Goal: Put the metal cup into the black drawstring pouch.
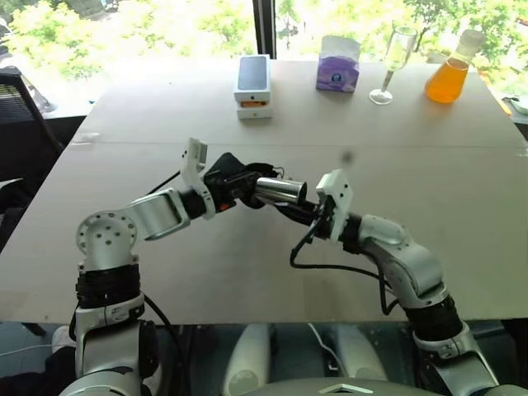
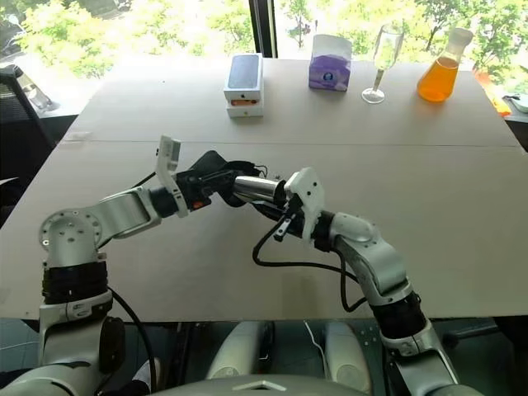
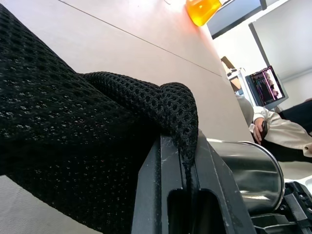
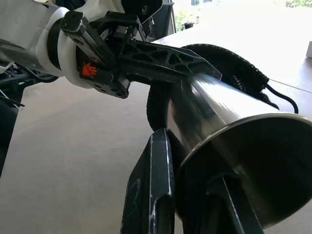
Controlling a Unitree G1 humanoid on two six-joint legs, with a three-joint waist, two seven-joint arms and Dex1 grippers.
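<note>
Above the middle of the table, the metal cup (image 1: pixel 279 190) lies level in the air, a shiny steel tumbler. My right gripper (image 1: pixel 301 204) is shut on its rim wall, one finger (image 4: pixel 156 185) outside, the other inside the open mouth. The cup's closed end points at the black drawstring pouch (image 1: pixel 235 177), a soft mesh bag hanging from my left gripper (image 1: pixel 241 192), which is shut on a fold of its fabric (image 3: pixel 183 122). The cup's far end meets the pouch's opening (image 4: pixel 234 66); whether it is inside is hidden.
Along the table's far edge stand a white phone box (image 1: pixel 253 82), a purple tissue box (image 1: pixel 338 64), a tall stemmed glass (image 1: pixel 394 62) and a flask of orange liquid (image 1: pixel 450 76). A black chair (image 1: pixel 21 115) is at the left. A seated person (image 3: pixel 278 129) is beyond the table.
</note>
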